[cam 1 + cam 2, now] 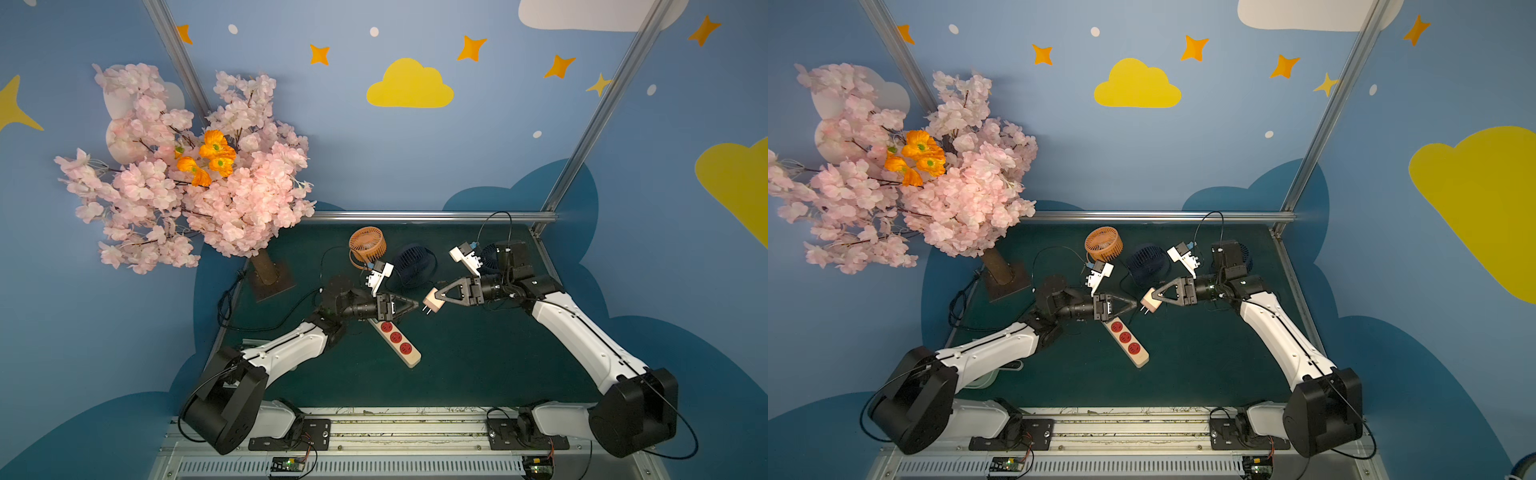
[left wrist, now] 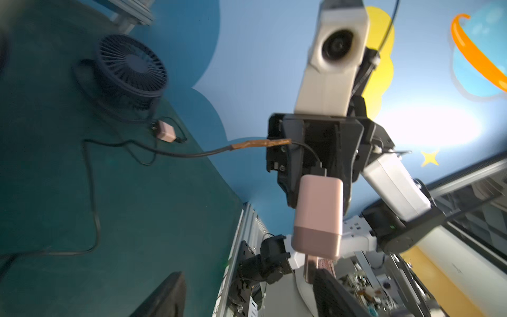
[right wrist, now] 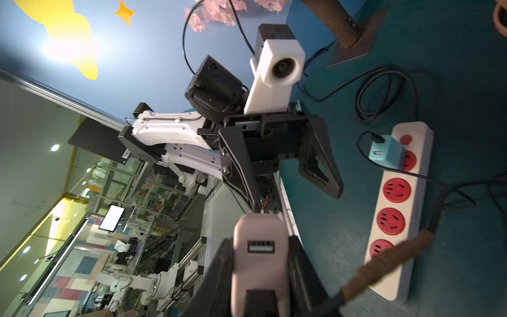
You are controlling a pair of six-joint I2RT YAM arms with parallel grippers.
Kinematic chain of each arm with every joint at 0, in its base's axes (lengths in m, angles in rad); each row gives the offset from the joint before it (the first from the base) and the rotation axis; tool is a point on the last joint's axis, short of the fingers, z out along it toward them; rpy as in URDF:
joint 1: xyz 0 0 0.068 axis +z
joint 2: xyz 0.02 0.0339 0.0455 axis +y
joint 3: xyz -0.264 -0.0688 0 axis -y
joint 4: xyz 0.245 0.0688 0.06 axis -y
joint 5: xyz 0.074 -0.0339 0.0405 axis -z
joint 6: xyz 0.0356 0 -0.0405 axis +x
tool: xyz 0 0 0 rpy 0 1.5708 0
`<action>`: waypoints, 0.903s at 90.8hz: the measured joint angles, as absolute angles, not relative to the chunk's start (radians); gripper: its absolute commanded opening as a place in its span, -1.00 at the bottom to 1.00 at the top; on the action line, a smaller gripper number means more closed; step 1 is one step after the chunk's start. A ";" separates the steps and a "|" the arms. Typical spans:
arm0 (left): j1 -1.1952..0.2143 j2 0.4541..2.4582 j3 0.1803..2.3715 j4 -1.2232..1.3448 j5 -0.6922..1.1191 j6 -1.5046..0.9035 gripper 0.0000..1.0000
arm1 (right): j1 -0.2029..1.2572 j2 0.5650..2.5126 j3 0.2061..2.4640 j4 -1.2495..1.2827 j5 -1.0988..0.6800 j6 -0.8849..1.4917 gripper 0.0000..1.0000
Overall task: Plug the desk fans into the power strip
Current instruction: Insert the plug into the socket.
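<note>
Power strip [image 1: 397, 337] lying diagonally on the green surface [image 1: 478, 353], cream with red sockets, blue adapter [image 3: 385, 151] plugged in visible only in right wrist view, right hand [image 1: 437, 296] clamping pink adapter [image 1: 433, 306], left hand [image 3: 297, 189] spread wide.

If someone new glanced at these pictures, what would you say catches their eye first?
Probably the pink blossom tree with orange flowers, towering at the table's far left corner. Next, mid-table, the right hand grips a pink plug adapter in the air, facing the open left hand. Under the left hand lies the cream power strip with red sockets; a blue adapter already sits in one.
</note>
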State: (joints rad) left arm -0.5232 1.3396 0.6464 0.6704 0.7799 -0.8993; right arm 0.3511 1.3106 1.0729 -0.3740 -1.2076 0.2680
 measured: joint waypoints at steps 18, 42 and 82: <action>-0.509 1.127 0.616 0.321 0.502 -0.783 0.51 | 0.448 1.244 0.977 -0.286 -0.831 0.364 -0.95; -0.480 1.094 0.485 0.208 0.263 -0.792 0.18 | 0.845 1.273 0.948 -0.242 -0.197 0.358 -0.98; -0.416 1.240 0.402 0.279 0.222 -0.850 0.03 | 1.054 1.547 0.979 -0.101 0.219 0.381 -1.00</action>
State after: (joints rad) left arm -0.4156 1.2396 0.4019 0.2790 0.2218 -0.8501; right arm 1.0542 1.5475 0.9791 -0.1009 0.2192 0.3813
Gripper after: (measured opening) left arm 0.514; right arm 0.284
